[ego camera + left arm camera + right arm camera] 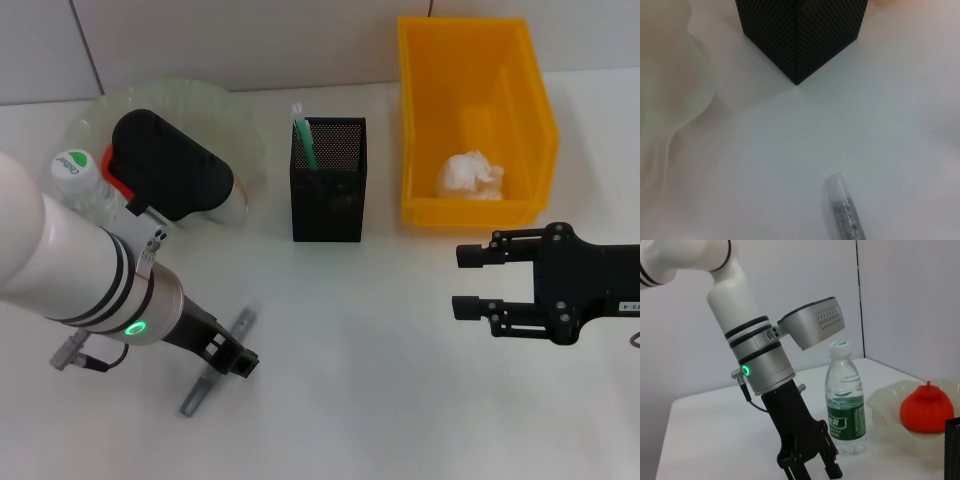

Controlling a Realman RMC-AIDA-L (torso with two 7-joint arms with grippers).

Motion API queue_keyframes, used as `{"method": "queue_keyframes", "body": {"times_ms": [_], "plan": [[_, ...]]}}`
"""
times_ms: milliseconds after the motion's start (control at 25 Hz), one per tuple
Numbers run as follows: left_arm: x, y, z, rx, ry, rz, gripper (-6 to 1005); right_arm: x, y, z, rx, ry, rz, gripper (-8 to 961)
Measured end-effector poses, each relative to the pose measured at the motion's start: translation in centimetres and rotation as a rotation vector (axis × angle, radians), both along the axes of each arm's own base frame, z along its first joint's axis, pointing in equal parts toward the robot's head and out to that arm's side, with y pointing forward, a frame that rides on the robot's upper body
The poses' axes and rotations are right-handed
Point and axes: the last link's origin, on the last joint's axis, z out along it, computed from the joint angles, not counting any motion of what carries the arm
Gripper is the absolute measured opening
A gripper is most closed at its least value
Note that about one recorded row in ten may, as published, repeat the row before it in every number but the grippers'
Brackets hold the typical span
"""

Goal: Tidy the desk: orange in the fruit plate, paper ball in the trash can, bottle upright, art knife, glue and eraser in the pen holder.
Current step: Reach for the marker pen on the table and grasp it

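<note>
Open table lies between the pen holder (328, 180) and right gripper (472, 282).

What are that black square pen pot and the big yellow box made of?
The black square pen holder looks like metal mesh with a matte finish: fine perforations show across its walls. The yellow trash bin looks like moulded plastic, smooth and slightly glossy, with thick one-piece walls. Neither is certain from looks alone.
</note>
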Motion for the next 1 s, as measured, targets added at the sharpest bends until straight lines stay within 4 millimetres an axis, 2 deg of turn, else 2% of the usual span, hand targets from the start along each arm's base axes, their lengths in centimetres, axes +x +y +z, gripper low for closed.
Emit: {"method": "queue_keyframes", "body": {"times_ms": [720, 920, 1000], "plan": [[-0.3, -0.01, -0.36, -0.001, 0.004, -0.01, 666, -0.11, 0.2, -0.1, 0.001, -0.004, 0.002, 573], [-0.53, 0.0, -0.39, -0.002, 0.008, -0.008, 584, -0.15, 0.23, -0.1, 0.001, -0.004, 0.003, 574], [-0.6, 0.03, -0.42, -0.002, 0.009, -0.006, 584, -0.17, 0.25, -0.1, 0.001, -0.004, 0.004, 574]]}}
